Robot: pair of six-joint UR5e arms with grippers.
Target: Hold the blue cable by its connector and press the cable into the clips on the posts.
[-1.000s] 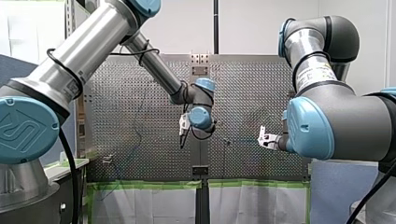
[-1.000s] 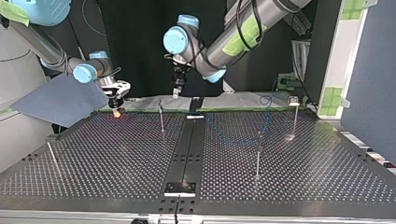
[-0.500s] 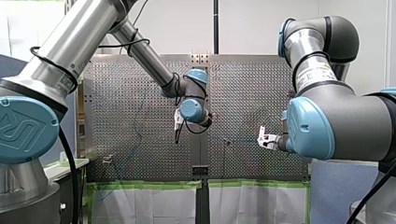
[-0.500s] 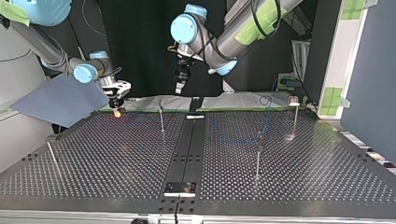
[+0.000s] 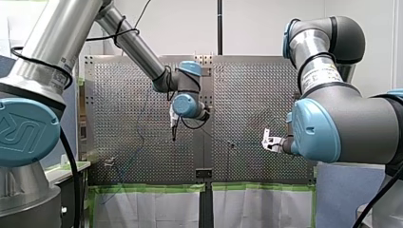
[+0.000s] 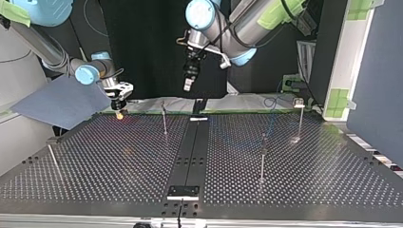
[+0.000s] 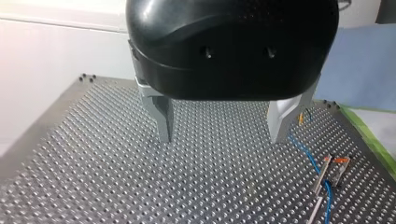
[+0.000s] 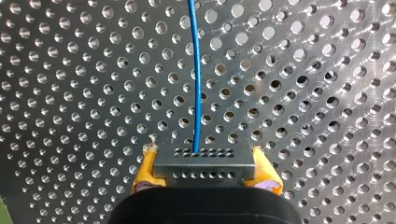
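1. blue cable: in the right wrist view its far end runs out of sight ahead of my right gripper. In the front and top views it is a faint thread over the perforated table, course unreadable.
2. connector: near part hidden under the gripper's body.
3. yellow pads: inner faces covered by the connector.
4. clips on the posts: too small to make out in the top view.

change | my left hand | risen higher, shifted toward front view's left
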